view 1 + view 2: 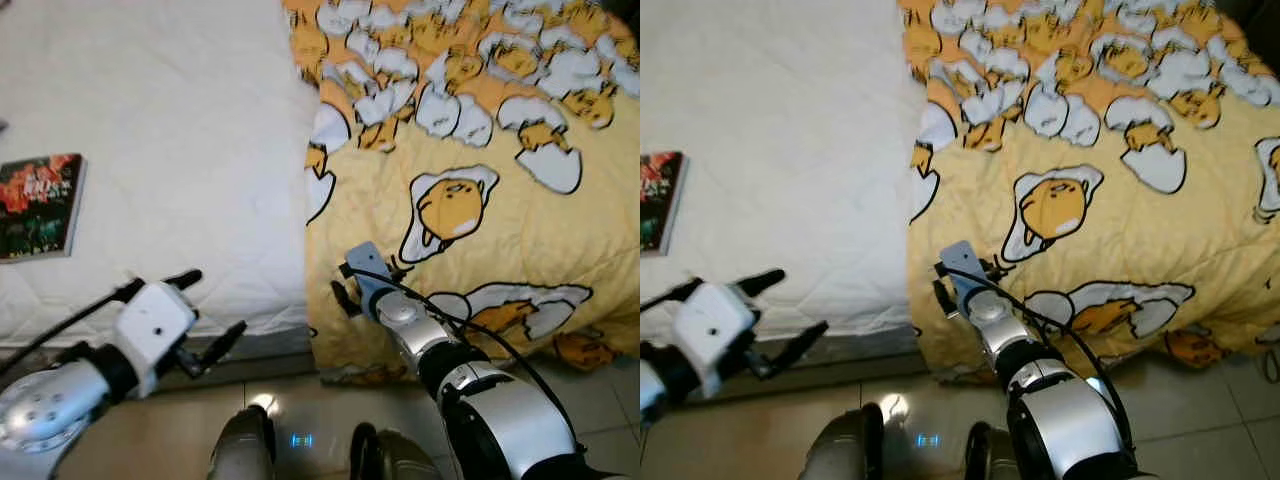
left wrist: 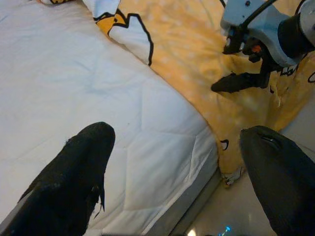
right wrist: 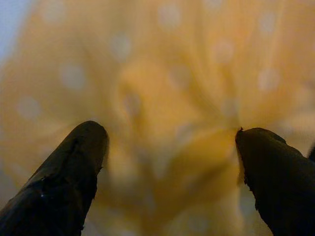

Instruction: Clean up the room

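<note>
Over on the bed, a yellow blanket (image 1: 480,150) with a cartoon egg print covered the right side, its edge draping down over the mattress side toward the tiled floor (image 1: 600,400). The left side of the bed was just bare white quilted mattress (image 1: 170,130), with a book (image 1: 38,205) lying flat on it near the far left, well apart from the blanket.

The right gripper (image 1: 352,290) was low over the flat part of the blanket, close to its left edge. From the right wrist camera, both black fingers (image 3: 64,177) were spread wide with blurry yellow dotted fabric between them, so the jaws looked released, not pinching anything. Can't really tell if the tips were touching the cloth or just hovering next to it.

The left gripper (image 1: 215,315) was held well up by the front edge of the mattress, over the white part, also with its fingers (image 2: 74,172) splayed apart and holding nothing. Its wrist camera looked across the white quilt toward the blanket edge and caught the right gripper (image 2: 236,81) there beside the yellow fabric.
</note>
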Motion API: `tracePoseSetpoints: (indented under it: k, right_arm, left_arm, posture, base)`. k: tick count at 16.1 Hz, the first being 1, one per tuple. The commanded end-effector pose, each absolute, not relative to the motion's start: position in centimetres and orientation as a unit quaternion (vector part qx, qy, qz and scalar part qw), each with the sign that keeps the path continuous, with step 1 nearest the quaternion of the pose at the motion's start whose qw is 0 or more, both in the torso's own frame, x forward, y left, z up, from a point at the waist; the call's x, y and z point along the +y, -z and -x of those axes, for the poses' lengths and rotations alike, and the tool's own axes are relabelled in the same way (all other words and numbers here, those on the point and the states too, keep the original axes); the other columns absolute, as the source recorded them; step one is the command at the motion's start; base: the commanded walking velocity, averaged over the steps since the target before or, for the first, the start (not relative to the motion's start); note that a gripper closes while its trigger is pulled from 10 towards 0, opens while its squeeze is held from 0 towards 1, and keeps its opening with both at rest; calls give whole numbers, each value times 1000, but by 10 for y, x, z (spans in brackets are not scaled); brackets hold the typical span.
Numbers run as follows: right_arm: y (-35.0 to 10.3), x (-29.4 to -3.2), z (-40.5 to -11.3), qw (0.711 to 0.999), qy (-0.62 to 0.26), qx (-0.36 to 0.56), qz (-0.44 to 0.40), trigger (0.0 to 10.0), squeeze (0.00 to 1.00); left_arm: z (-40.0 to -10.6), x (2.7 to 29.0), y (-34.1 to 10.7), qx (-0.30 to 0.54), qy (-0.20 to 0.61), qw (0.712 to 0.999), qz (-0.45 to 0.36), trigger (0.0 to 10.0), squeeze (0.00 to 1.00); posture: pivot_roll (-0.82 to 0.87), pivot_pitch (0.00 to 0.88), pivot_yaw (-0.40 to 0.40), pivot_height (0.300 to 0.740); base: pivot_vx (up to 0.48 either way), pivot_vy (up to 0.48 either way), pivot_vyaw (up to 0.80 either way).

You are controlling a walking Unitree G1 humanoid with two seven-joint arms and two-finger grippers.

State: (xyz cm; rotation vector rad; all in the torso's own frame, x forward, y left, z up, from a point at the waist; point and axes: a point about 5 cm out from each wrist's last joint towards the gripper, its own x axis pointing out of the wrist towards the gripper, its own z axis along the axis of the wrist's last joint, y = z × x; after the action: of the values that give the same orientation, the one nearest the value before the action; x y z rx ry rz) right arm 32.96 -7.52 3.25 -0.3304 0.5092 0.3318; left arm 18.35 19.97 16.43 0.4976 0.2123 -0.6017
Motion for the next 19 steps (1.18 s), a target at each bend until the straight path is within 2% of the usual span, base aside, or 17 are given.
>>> tracePoseSetpoints:
  k: [1,2,3,19]
  right_arm:
    - [-27,-81,-327,937,-151,269,167,10000,0]
    - [-26,-82,-326,938,-149,273,153,1765,0]
    - [-26,-83,-327,939,-152,271,150,0,0]
    - [-31,-93,-332,941,-167,263,130,0,0]
  left_arm:
    - [-177,198,-167,111,301,916,-241,10000,294]
    - [-174,199,-168,115,303,914,-244,10000,298]
    - [-172,199,-169,118,301,914,-246,10000,294]
    - [-175,195,-169,132,319,906,-246,10000,298]
  posture:
    - [459,308,-36,740]
    - [468,310,-42,740]
    - [472,310,-46,740]
    - [458,269,-46,740]
  base:
    - [0,0,0]
    - [0,0,0]
    - [0,0,0]
    - [0,0,0]
